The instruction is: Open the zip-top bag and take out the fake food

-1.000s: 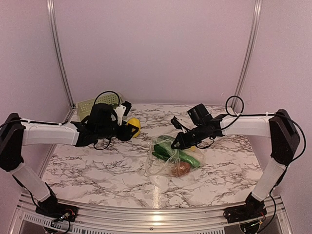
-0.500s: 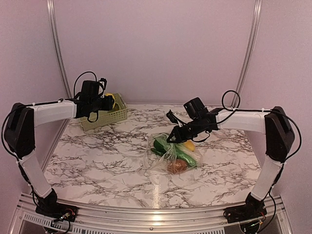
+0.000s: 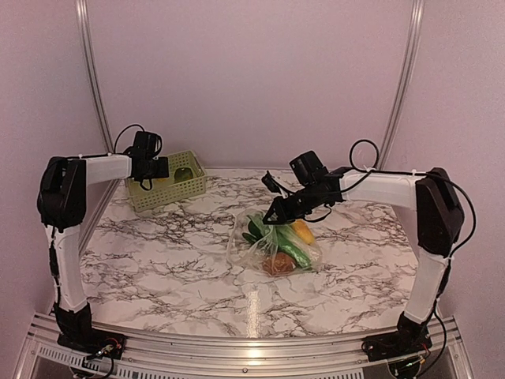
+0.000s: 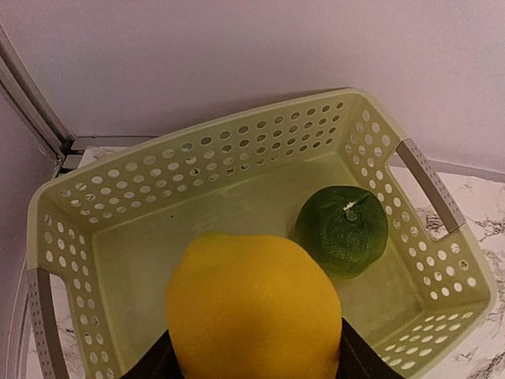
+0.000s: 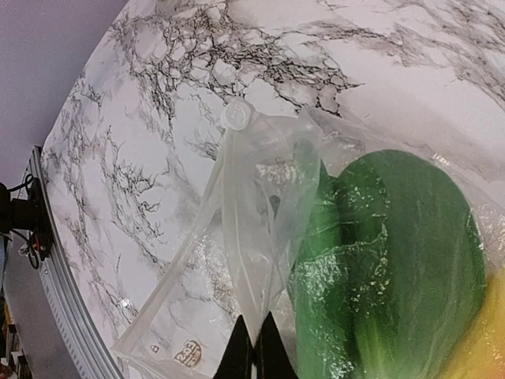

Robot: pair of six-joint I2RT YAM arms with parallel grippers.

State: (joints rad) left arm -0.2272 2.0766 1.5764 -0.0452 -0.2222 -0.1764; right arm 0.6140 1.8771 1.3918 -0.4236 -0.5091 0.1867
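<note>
Bag (image 5: 260, 181) sits mid-table (image 3: 158, 260), apparently open, with its film edge pinched in the closed right gripper (image 5: 253, 347). One green fruit (image 4: 345, 229) already lies in the basket (image 4: 237, 150). The left gripper (image 4: 252, 359) clamps a lemon (image 4: 252, 308) over the basket's inside, not yet let go. In the bag are a green vegetable (image 5: 410, 253), a yellow piece (image 3: 302, 231) and a brown piece (image 3: 274, 263), so the task looks about half done. A second ago the left arm carried the lemon over the table, left of the bag. It has since swung to the back-left corner. The right gripper has shifted slightly back and left, drawing the bag with it.
</note>
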